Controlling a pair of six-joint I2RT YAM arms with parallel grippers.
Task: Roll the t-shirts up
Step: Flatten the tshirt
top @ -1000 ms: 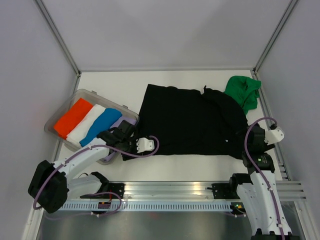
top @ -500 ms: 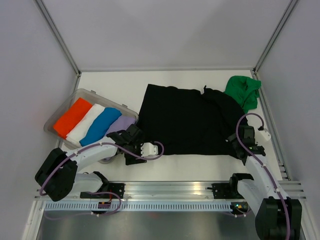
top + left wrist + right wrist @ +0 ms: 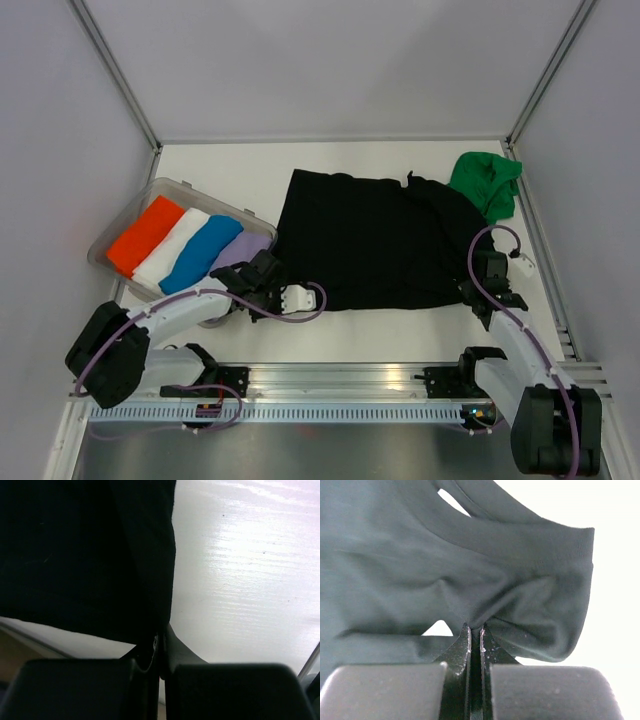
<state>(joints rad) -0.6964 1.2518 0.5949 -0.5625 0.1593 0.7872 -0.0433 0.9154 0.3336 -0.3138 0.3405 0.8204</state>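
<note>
Black t-shirt | left fingers pinching its edge | right fingers pinching its edge

Soft, matt black t-shirt cloth with a finely knit hem, on a smooth white table with a slight sheen. A green t-shirt of matt cloth at the far right corner. A clear, glossy plastic bin with matt cloth rolls. A brushed, ridged metal rail along the near edge.
</note>
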